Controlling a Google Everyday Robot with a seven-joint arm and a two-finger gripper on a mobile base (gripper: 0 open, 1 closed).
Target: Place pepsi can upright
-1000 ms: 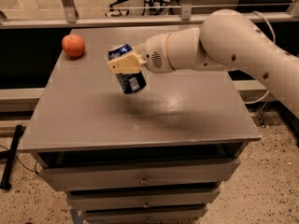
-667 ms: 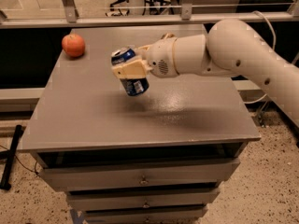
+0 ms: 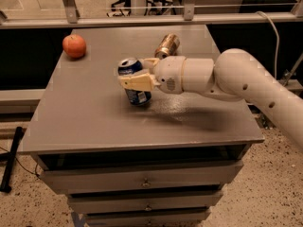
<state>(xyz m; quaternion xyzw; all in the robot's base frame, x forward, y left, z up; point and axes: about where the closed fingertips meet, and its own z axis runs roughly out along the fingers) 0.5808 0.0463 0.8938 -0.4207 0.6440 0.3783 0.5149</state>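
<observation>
The pepsi can [image 3: 134, 82] is dark blue with a silver top. It stands nearly upright, tilted a little, with its base at or just above the grey table top [image 3: 94, 122] near the middle. My gripper [image 3: 137, 77] reaches in from the right and is opening around the can's middle. One cream finger [image 3: 136, 82] crosses the can's front; the other sits behind it.
A gold-bronze can [image 3: 167, 45] lies on its side behind the gripper at the back of the table. A red-orange fruit [image 3: 74, 46] sits at the back left corner. The white arm [image 3: 236, 79] spans the right side. Drawers are below the front edge.
The gripper has lowered the pepsi can toward the table top and brought it closer to upright. The arm has dropped, uncovering the gold-bronze can behind it.
</observation>
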